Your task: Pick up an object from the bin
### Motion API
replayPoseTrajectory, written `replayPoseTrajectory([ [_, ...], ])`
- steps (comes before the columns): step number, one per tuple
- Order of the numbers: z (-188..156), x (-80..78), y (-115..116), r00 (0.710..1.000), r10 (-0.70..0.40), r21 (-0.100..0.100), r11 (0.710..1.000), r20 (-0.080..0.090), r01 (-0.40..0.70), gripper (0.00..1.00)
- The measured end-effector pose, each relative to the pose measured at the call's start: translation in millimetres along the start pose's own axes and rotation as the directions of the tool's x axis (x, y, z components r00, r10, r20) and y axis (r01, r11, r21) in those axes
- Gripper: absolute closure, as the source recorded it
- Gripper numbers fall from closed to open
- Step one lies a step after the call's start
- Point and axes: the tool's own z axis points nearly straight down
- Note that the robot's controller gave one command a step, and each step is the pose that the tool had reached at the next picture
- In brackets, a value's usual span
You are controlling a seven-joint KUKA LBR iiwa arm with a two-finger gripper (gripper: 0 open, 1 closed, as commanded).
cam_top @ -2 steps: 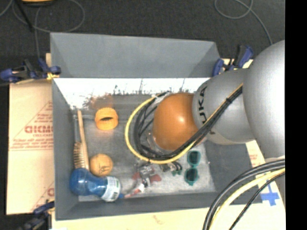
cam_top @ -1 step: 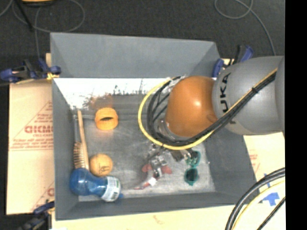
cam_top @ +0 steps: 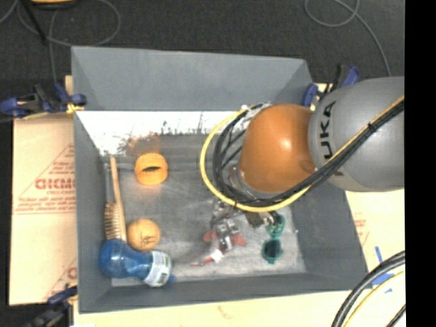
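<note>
My gripper (cam_top: pixel 221 218) hangs low in the bin's front middle, just below the arm's orange cover. Right beneath it lies a small red and white thing (cam_top: pixel 223 242) on the bin floor, touching or nearly touching the gripper's tip. A green, glasses-like thing (cam_top: pixel 274 242) lies just to the right of the gripper. I cannot make out anything held in the gripper.
On the left side lie an orange cup-like piece (cam_top: pixel 150 168), an orange ball (cam_top: pixel 143 234), a blue bottle with a white label (cam_top: pixel 131 263) on its side, and a wooden-handled brush (cam_top: pixel 114 206) along the left wall. The arm covers the bin's right back.
</note>
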Motion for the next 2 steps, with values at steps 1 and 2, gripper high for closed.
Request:
replayPoseTrajectory([
  [1, -49, -2.9, -4, 1.000, -0.023, 0.000, 1.000, -0.012, 0.023, 1.00],
  [2, -81, -6.0, -8, 1.000, -0.026, 0.003, 1.000, 0.001, 0.026, 1.00],
])
